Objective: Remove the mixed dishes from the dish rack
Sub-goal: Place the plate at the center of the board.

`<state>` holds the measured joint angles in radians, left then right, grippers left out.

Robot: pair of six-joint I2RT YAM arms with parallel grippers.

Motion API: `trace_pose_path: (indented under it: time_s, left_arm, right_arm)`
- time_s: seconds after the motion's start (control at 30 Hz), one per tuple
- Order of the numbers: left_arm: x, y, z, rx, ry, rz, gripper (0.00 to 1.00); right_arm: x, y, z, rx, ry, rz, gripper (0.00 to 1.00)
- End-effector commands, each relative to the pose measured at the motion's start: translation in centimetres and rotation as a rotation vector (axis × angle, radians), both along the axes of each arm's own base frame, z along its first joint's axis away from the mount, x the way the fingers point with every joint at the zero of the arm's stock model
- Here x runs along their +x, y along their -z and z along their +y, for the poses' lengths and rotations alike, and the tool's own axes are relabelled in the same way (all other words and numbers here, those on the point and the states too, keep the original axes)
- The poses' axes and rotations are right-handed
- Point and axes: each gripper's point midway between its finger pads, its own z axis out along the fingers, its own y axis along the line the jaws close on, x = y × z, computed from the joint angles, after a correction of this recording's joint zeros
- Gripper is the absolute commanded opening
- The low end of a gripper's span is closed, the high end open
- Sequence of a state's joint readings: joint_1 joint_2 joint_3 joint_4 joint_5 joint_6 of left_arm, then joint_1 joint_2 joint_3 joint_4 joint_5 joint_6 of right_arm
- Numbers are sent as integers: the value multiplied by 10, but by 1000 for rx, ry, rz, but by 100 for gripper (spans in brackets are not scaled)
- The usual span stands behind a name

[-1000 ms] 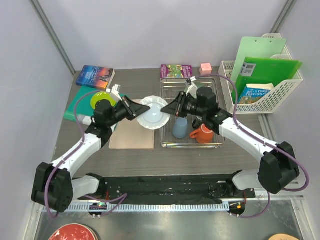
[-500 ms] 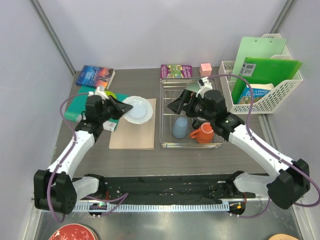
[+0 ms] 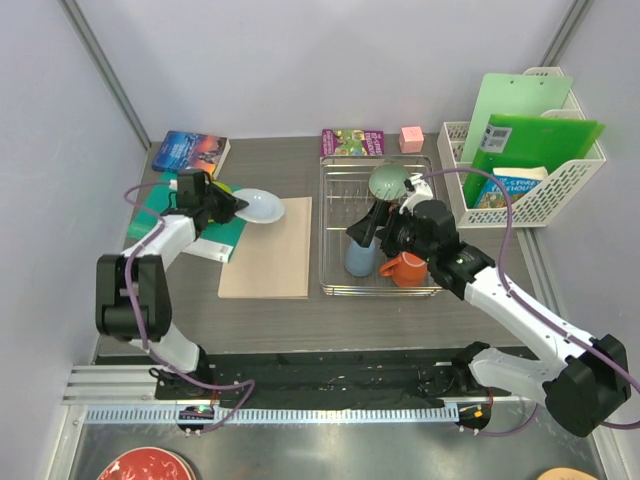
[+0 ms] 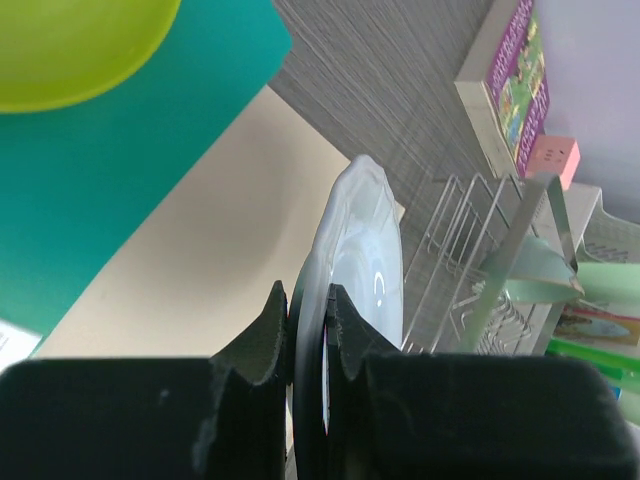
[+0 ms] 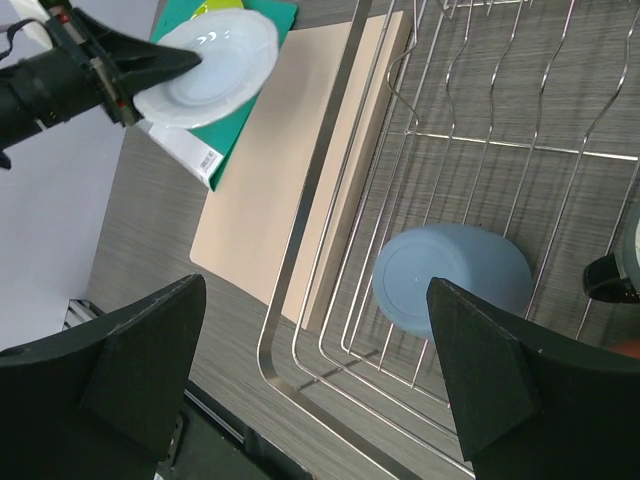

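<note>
My left gripper (image 3: 232, 205) is shut on the rim of the white plate (image 3: 257, 206), held on edge over the teal folder (image 3: 150, 205) and the tan board's (image 3: 268, 250) far corner. In the left wrist view the plate (image 4: 365, 250) sits pinched between the pads (image 4: 270, 325), with the lime-green plate (image 4: 70, 40) on the folder behind. The dish rack (image 3: 380, 292) holds the light blue cup (image 3: 360, 257), the orange mug (image 3: 408, 268) and the sage-green bowl (image 3: 387, 182). My right gripper (image 5: 315, 290) hangs open and empty above the rack, near the blue cup (image 5: 450, 280).
Two books (image 3: 190, 152) and a pink cube (image 3: 411, 137) lie along the back edge. A white slotted basket (image 3: 560, 185) with green folders stands right of the rack. A red plate (image 3: 145, 466) and a tan plate (image 3: 565, 474) show at the bottom edge.
The right gripper opened and let go of the white plate, then drew back over the rack. The left arm carried the plate leftward, from beside the rack to over the teal folder.
</note>
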<state>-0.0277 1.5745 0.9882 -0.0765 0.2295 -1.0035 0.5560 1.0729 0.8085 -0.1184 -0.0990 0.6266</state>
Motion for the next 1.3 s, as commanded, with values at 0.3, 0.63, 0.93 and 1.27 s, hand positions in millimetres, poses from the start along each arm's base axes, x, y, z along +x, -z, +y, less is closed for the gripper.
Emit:
trace_pose_path:
  time_s: [0.3, 0.63, 0.93, 1.27]
  left_arm:
    - [75, 20, -33, 36, 30, 54, 0]
    - [62, 46, -27, 82, 8, 177, 31]
    - [41, 11, -14, 153, -12, 198, 58]
    - [-28, -5, 15, 314, -3, 369, 62]
  right_arm:
    - [1, -13, -12, -44, 24, -81, 97]
    - [2, -7, -15, -65, 33, -69, 97]
    - [4, -3, -18, -85, 50, -66, 97]
    - [9, -1, -37, -165, 130, -61, 98]
